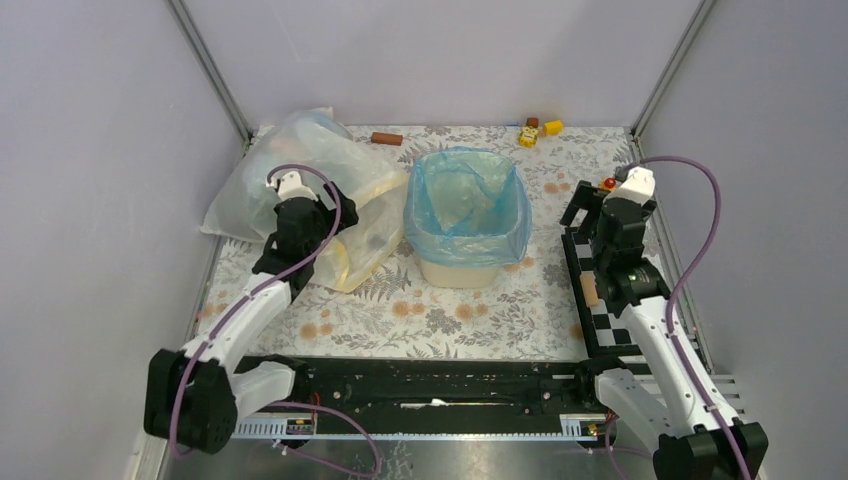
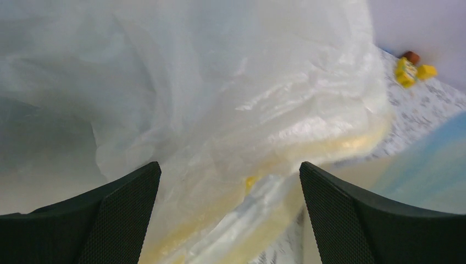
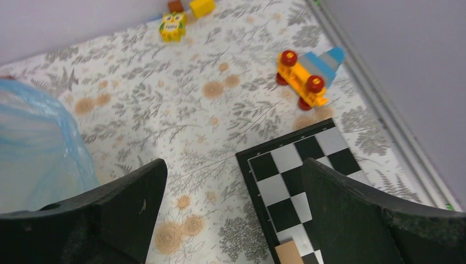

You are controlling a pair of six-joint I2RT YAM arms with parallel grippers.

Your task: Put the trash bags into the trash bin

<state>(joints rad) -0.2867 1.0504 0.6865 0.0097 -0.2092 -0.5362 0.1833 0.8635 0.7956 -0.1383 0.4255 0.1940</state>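
Left jaws: the left gripper (image 2: 231, 171) stands wide apart and grips nothing.
Ahead of left jaws: the clear bag (image 2: 220, 88) fills the gap between the fingers; whether it touches them cannot be told.
Right jaws: the right gripper (image 3: 232, 166) stands wide apart and is empty, hanging above the cloth (image 3: 181, 110).
Below right jaws: a corner of the board (image 3: 299, 165) lies at 5 o'clock in the wrist view, and the blue bag's edge at 9 o'clock.
Blue bag: the blue bag (image 1: 466, 200) lines the bin (image 1: 460, 272), its mouth open and its top folded out over the rim.
Bin contents: only the blue bag shows.
Bin place: mid-table, between the two grippers.
Clear bag: at 9 to 10 o'clock of the bin, touching its wall, with pale-yellow plastic along its edge.
Board: at 3 o'clock of the bin, apart from it.
Toys: the train (image 3: 305, 77) lies just beyond the board; the owl block (image 3: 172, 26) and yellow block (image 3: 201, 7) lie at 1 o'clock of the bin, by the back wall.
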